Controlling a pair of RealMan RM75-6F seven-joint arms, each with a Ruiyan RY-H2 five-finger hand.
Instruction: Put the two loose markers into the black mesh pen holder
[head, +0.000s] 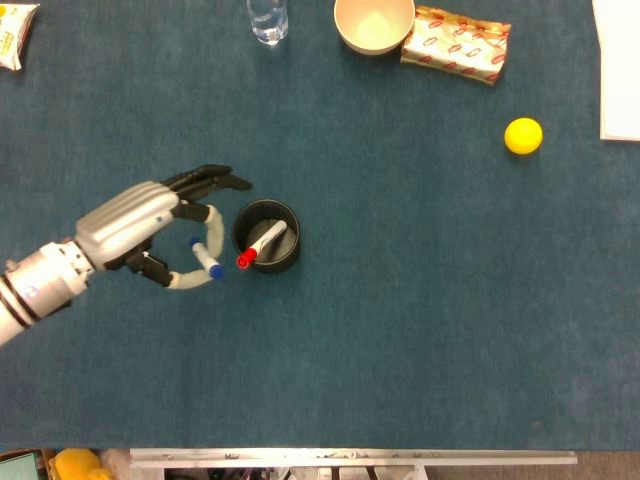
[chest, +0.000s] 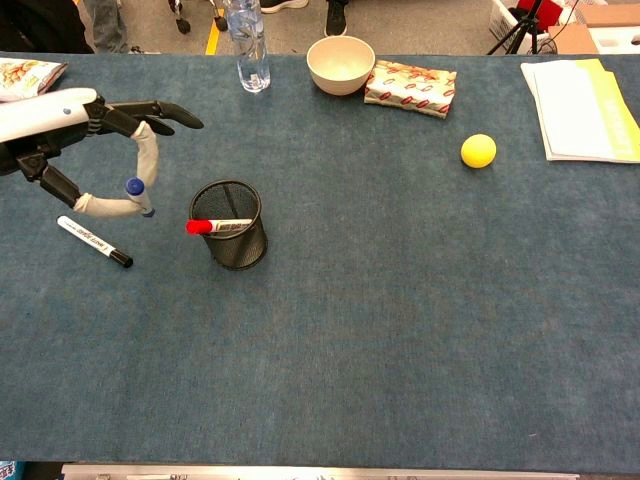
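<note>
My left hand (head: 160, 228) (chest: 95, 140) hovers just left of the black mesh pen holder (head: 266, 236) (chest: 229, 224), pinching a blue-capped marker (head: 206, 258) (chest: 137, 194) between thumb and a finger. A red-capped marker (head: 261, 243) (chest: 217, 226) leans inside the holder. A black-capped marker (chest: 94, 241) lies on the blue cloth to the holder's left; in the head view my hand hides it. No right hand shows in either view.
Along the far edge stand a water bottle (chest: 247, 45), a cream bowl (chest: 341, 63) and a red-patterned packet (chest: 411, 87). A yellow ball (chest: 478, 150) lies at the right, papers (chest: 583, 109) at the far right, a snack bag (chest: 27, 77) at the far left.
</note>
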